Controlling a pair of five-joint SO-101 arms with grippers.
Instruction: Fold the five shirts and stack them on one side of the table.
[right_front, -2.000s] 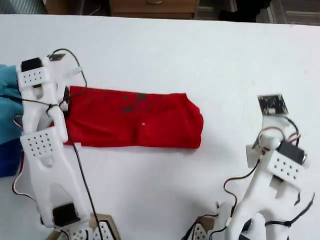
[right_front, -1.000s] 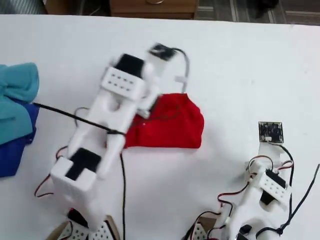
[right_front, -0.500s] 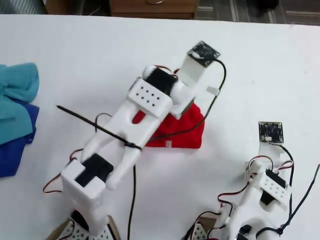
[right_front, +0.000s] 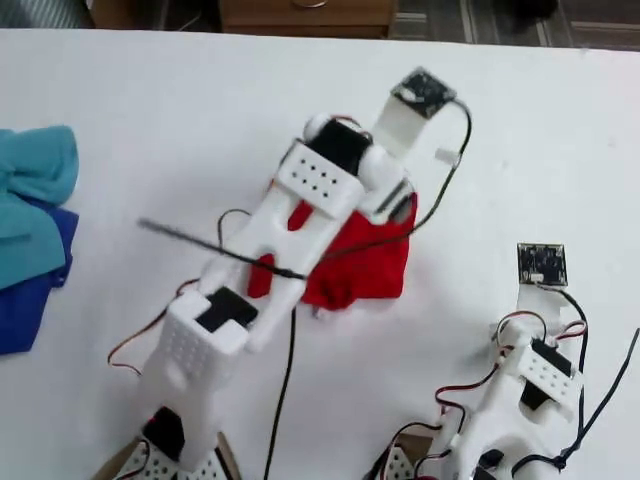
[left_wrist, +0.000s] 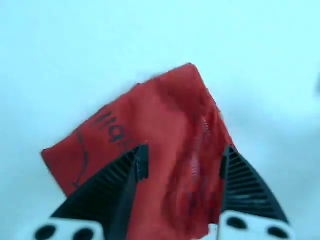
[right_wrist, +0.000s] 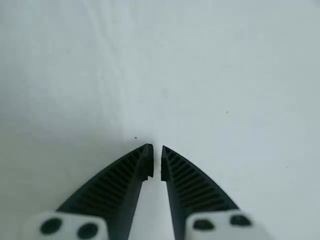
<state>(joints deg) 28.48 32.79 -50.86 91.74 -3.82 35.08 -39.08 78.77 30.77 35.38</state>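
Note:
A red shirt (right_front: 365, 265) lies folded into a compact bundle near the middle of the white table (right_front: 200, 90). My left arm stretches diagonally from the front left over it, with the left gripper (right_front: 396, 205) at the shirt's far right end. In the left wrist view the left gripper (left_wrist: 185, 155) is open, its two fingers spread wide with the red shirt (left_wrist: 150, 120) lying under and between them. My right arm (right_front: 530, 375) rests at the front right. The right gripper (right_wrist: 156, 162) is shut over bare table.
A teal shirt (right_front: 35, 195) lies crumpled on a blue shirt (right_front: 25, 290) at the table's left edge. Wooden furniture (right_front: 305, 15) stands beyond the far edge. Loose cables trail from both arms near the front edge.
The left arm has swung from the shirt's left end across to its right end, drawing the red fabric over itself into a shorter bundle. The right arm pulled back toward the front, then stayed still.

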